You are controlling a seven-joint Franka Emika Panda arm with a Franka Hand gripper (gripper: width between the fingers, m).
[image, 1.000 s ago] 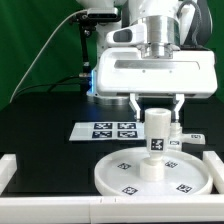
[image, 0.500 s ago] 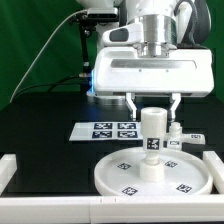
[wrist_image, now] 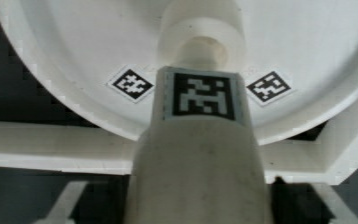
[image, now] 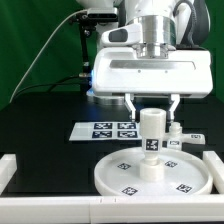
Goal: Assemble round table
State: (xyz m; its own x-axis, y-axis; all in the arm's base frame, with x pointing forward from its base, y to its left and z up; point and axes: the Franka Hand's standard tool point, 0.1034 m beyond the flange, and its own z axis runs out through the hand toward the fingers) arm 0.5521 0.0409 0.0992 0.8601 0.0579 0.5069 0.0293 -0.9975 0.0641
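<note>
In the exterior view we see a black tabletop (image: 40, 125) with the large white round disc (image: 110, 172) lying flat in the lower centre of the frame, several black-and-white square tags on its face. The short thick post (image: 152, 140) stands upright on the middle of the disc, with a tag on its side. Above it, filling the upper centre of the frame, hangs the robot's boxy white gripper (image: 155, 115). Its two fingers (image: 134, 103) come straight down on either side of the post's top and appear to pinch it, set partway apart at the post's width. Just beyond the disc, toward the exterior view's right, we can make out part of the cross piece (image: 188, 140), white and tagged, its arms too small to see clearly. The marker board (image: 105, 128) lies flat behind the disc, left of the post. A white rail (image: 12, 165) borders the lower left corner. In the wrist view we look down along the post (wrist_image: 202, 130), its tag facing us, onto the disc (wrist_image: 87, 80) beneath, where two tags flank the post. The fingers themselves are not clear there.
</note>
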